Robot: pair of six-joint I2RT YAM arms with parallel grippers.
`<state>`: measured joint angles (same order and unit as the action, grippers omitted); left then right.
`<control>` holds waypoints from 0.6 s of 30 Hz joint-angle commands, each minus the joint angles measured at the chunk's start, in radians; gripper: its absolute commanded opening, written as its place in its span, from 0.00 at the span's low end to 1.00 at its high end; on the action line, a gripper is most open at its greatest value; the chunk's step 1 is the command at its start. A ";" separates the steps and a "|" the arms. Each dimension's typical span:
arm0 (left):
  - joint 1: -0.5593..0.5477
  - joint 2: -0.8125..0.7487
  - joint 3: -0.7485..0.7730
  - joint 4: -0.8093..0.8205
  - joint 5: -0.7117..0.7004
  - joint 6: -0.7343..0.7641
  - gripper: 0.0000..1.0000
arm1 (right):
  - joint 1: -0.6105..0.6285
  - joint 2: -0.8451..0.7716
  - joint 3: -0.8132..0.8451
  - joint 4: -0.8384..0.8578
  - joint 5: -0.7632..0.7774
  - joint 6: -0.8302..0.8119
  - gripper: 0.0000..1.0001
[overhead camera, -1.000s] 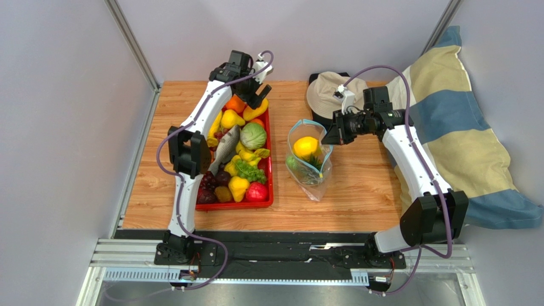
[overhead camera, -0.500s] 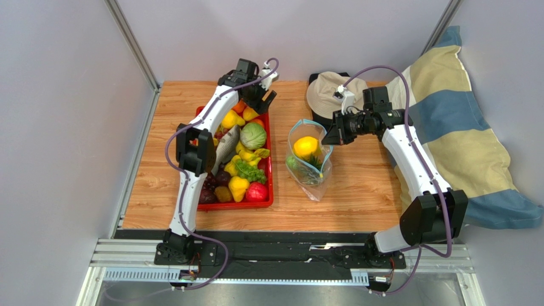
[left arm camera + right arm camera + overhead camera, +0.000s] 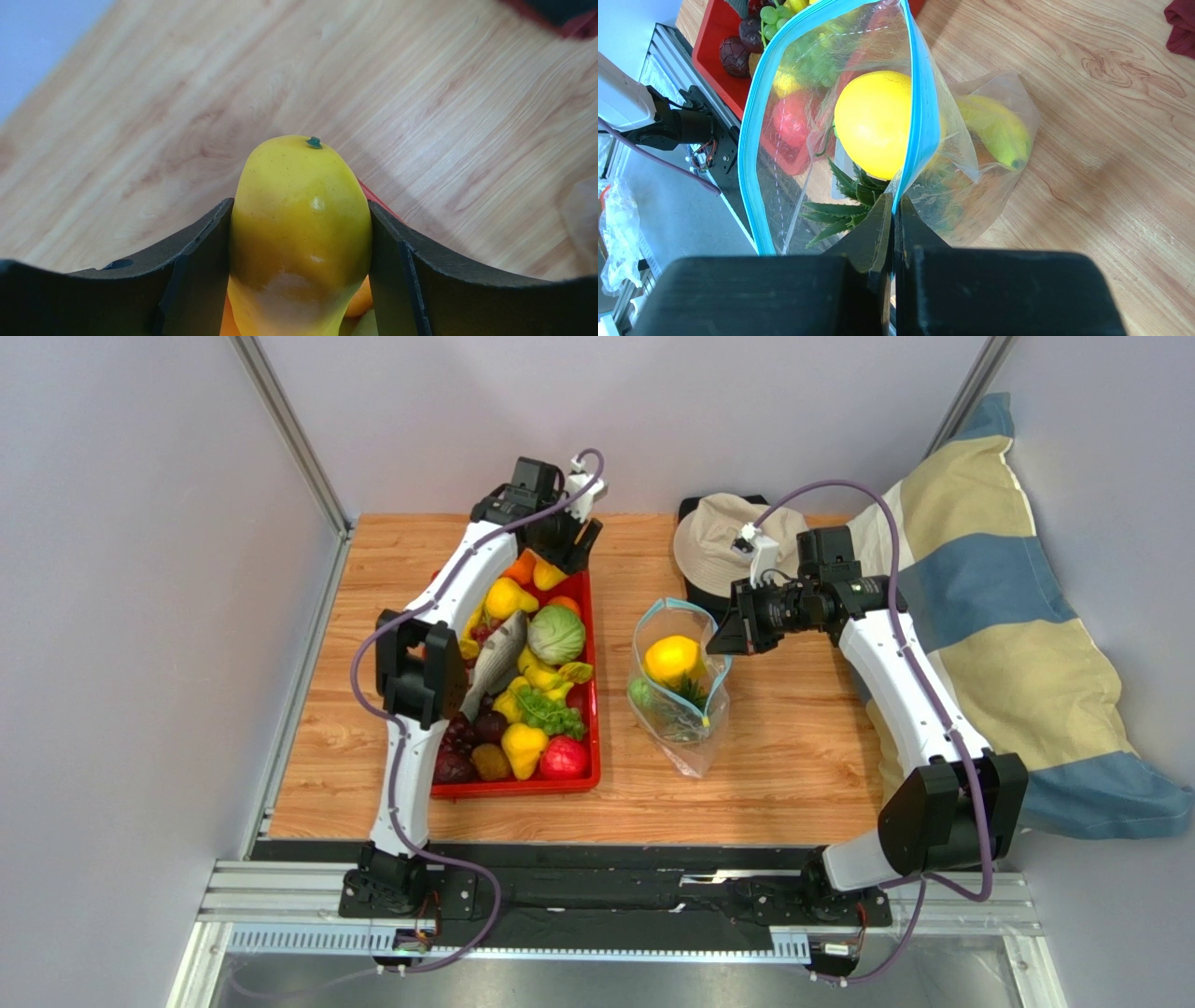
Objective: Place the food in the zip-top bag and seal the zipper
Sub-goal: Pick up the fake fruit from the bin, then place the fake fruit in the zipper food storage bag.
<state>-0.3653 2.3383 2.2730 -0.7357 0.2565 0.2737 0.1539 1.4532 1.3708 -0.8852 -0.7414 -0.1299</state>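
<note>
Left wrist, yellow fruit (image 3: 300, 241) gripped inside left gripper (image 3: 300, 206)

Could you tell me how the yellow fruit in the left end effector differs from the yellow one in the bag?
The mango is elongated with a green stem nub; the lemon is rounder. The mango is clamped in the left end effector, outside the bag; the lemon rests inside it, on spiky green leaves. Both are yellow.

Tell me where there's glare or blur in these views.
Left wrist: shiny highlight low on the yellow fruit; the table behind looks slightly soft. Right wrist: the bag glints near its top; the right gripper is dark, showing little detail. Top external: evenly lit, sharp.
</note>
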 commanded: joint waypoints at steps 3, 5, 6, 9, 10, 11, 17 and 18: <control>-0.004 -0.263 0.005 0.202 -0.020 -0.138 0.42 | -0.004 -0.017 0.001 0.005 -0.003 -0.002 0.01; -0.006 -0.334 -0.015 0.251 -0.007 -0.235 0.39 | -0.005 -0.017 0.002 0.006 -0.009 0.019 0.00; -0.006 -0.367 -0.035 0.272 0.006 -0.267 0.38 | -0.007 -0.020 0.001 0.009 -0.015 0.041 0.00; -0.014 -0.529 -0.307 0.433 0.117 -0.448 0.37 | -0.007 -0.031 -0.019 0.034 -0.039 0.084 0.00; -0.032 -0.577 -0.385 0.560 0.144 -0.529 0.33 | -0.007 -0.034 -0.027 0.041 -0.047 0.093 0.00; -0.049 -0.667 -0.462 0.623 0.150 -0.559 0.30 | -0.008 -0.034 -0.033 0.054 -0.053 0.102 0.00; -0.266 -0.942 -0.963 1.031 0.130 -0.598 0.20 | -0.008 -0.068 -0.085 0.054 -0.069 0.121 0.00; -0.302 -0.958 -1.024 1.068 0.125 -0.581 0.20 | -0.008 -0.077 -0.093 0.057 -0.070 0.121 0.00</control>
<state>-0.5262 1.4517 1.4559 0.0353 0.3561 -0.2569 0.1524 1.4429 1.3045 -0.8562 -0.7784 -0.0326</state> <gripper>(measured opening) 0.696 0.011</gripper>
